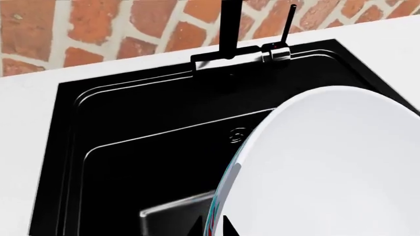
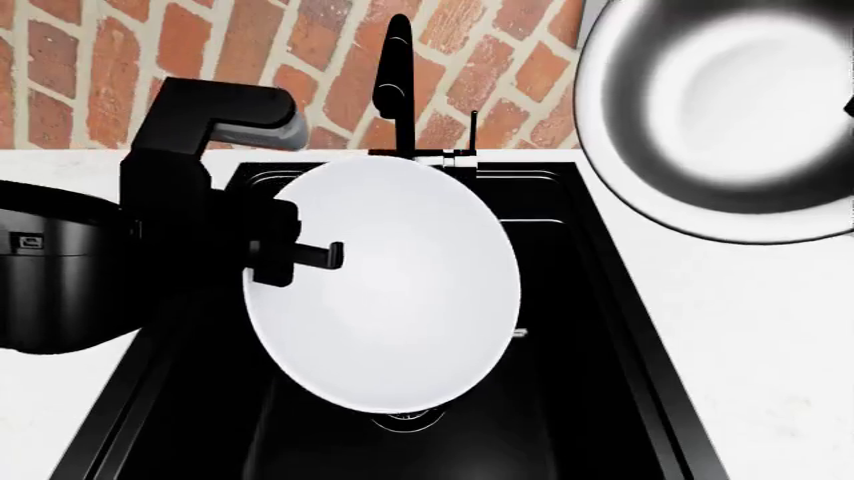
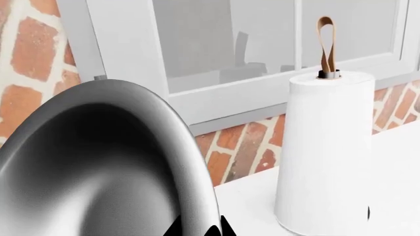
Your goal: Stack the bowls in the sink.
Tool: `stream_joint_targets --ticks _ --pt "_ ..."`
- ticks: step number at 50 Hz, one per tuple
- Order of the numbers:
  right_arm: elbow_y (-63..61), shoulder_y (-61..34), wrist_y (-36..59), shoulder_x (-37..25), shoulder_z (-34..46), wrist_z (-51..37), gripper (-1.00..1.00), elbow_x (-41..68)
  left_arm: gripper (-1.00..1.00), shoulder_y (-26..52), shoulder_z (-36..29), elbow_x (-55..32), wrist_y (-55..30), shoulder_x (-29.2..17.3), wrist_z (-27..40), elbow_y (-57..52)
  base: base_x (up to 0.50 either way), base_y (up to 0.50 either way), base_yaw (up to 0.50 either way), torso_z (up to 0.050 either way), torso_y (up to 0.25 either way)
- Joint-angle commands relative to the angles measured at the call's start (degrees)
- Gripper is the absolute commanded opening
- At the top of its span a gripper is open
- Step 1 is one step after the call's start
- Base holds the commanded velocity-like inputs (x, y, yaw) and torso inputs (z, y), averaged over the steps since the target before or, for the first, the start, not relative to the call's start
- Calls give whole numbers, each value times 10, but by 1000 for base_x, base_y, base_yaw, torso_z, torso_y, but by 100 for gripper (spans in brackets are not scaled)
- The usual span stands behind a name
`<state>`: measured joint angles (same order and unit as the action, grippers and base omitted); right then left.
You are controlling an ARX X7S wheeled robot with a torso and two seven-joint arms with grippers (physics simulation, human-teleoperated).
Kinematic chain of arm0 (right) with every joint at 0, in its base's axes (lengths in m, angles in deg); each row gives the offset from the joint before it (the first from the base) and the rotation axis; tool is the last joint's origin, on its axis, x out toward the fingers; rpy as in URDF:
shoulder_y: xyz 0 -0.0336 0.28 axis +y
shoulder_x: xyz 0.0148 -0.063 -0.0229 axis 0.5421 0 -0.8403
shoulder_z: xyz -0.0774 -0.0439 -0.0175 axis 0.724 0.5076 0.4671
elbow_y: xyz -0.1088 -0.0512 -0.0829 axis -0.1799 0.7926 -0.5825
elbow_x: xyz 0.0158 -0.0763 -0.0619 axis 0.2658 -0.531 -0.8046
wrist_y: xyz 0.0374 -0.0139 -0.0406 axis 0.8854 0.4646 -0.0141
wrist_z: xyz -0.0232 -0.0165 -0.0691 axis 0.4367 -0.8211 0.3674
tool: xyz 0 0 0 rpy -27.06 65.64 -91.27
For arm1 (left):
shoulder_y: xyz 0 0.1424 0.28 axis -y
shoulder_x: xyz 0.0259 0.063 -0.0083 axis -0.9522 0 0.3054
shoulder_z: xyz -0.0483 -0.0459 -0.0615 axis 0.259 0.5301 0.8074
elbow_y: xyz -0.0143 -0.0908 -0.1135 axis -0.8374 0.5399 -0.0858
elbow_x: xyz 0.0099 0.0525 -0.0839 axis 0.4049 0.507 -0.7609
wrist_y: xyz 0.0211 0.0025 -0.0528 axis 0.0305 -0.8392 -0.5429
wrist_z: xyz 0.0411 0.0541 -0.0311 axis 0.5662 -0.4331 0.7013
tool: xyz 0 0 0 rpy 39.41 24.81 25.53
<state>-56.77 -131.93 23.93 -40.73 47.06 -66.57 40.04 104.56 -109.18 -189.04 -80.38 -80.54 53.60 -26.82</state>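
Left arm (image 2: pixel 200 150): reaching in from the left over the sink edge, dark and bulky in the head view.
Left hand (image 2: pixel 314 257): clenching on the left rim of the white bowl; its dark finger is lying across the rim, and in the left wrist view the fingertips are pinching that rim.
White bowl (image 2: pixel 387 285): hanging tilted above the sink, its plain white inside facing up toward the head camera; a teal-and-pink band is showing along its outer edge in the left wrist view (image 1: pixel 328 162).
Sink (image 2: pixel 587 330): matte-black basin sitting in the white worktop (image 2: pixel 761 340); the round drain (image 2: pixel 407 418) is peeking out just below the white bowl's lower rim; no bowl appears to be resting on its floor.
Faucet (image 2: pixel 395 75): standing black against the brick wall, behind the white bowl.
Silver-grey bowl (image 2: pixel 727 110): being carried high and to the right, over the worktop rather than over the basin, well apart from the white bowl, its shiny interior facing the head camera.
Right hand (image 3: pixel 200 226): gripping the silver-grey bowl's rim in the right wrist view; outside the head view.
Paper-towel roll (image 3: pixel 325 152): standing upright on the worktop beyond the silver-grey bowl, beneath the window.
Progress: both bowls are lifted; neither is set down, none stacked.
Remaining, by judgement: lowering the white bowl first, then nesting the silver-grey one inside it.
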Motion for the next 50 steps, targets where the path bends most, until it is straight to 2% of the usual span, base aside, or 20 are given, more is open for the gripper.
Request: stream_joint_targets --ticks 1,50 --pt "1 -1 -4 -1 -6 5 -100 -8 -100 -15 0 10 7 8 -19 0 0 0 0 0 0" --pt "-6 35 -30 0 -10 21 -100 -28 -100 -72 -42 61 2 35 -43 23 0 0 0 0 1"
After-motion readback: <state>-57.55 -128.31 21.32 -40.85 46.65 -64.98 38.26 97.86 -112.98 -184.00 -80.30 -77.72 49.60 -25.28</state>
